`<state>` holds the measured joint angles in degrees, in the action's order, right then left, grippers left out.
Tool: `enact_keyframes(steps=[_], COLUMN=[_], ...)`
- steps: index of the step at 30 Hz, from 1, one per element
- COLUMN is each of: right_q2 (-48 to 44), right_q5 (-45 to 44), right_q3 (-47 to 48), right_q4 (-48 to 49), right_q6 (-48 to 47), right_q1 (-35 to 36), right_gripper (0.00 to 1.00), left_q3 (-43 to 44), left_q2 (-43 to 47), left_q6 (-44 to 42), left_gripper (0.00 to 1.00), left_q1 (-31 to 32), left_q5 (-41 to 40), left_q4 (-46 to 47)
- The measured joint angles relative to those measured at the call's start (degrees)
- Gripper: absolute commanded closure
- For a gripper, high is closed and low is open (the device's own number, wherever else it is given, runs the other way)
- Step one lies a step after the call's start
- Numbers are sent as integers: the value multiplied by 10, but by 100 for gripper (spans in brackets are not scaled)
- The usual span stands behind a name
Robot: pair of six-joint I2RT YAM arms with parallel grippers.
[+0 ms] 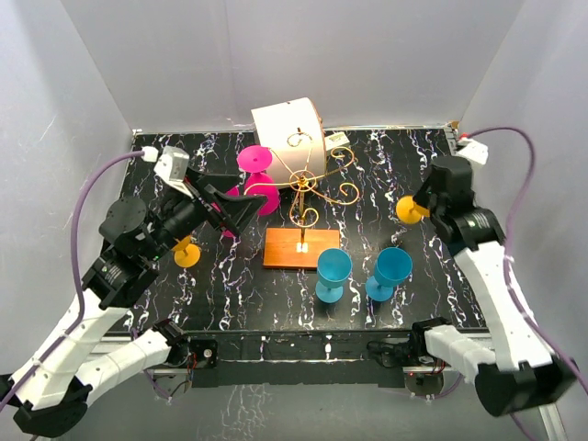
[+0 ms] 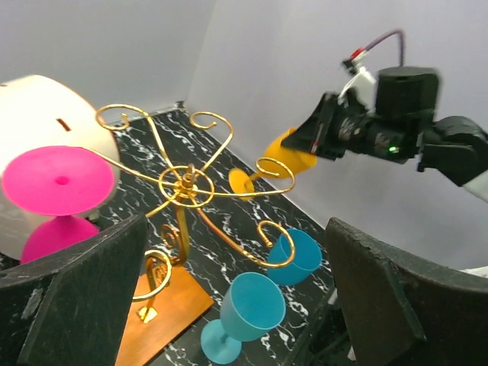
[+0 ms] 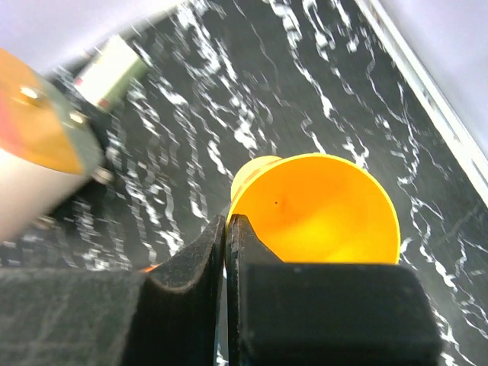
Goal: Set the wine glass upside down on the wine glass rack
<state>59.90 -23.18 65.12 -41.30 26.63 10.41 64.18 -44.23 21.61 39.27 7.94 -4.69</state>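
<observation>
Bright, even light falls from above. The pale walls (image 1: 83, 92) bounce it back, so shadows on the desk (image 1: 239, 285) are faint and soft-edged. The gold wire rack (image 2: 187, 183) carries small glints. In the right wrist view the white box (image 3: 23, 198) smears with motion blur, while the orange glass (image 3: 320, 213) is sharper. The left end effector (image 2: 236, 229) has fingers (image 2: 84, 305) that loom dark and soft, and the right arm (image 2: 396, 114) beyond is slightly blurred.

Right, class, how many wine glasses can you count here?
5. Left blue glass and right blue glass stand front-right of the rack; pink glass left of it; left orange glass far left; held orange glass in the right gripper. Others may be hidden.
</observation>
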Motion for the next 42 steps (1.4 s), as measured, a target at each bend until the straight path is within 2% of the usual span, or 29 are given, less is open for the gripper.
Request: enact_keyframes(steps=[5,12,17,19,24,32,37,42], right_q2=[-118,-245,-294,-302,-312,-295,-264,-250], right_q5=[25,84,112,127,155,191,205,213], right_q3=[19,1,-1,-1,-2,5,15,17], right_q4=[47,122,154,170,224,309,336,356], right_q6=[20,60,96,111,147,165,166,171], right_q1=[0,0,0,0,0,0,0,0], right_gripper=[100,100,100,100,100,100,100,100], left_q3=[0,11,11,16,75,198,209,225], left_q2=[-24,-78,-118,-140,-217,-349,-409,-454], left_q6=[34,129,210,247,317,356,369,425], left_gripper=[3,6,10,13,14,19,25,33], left_q1=[0,0,0,1,16,61,105,127], left_q5=[40,103,127,131,125,101,77,49], left_q4=[28,100,163,195,225,260,306,317])
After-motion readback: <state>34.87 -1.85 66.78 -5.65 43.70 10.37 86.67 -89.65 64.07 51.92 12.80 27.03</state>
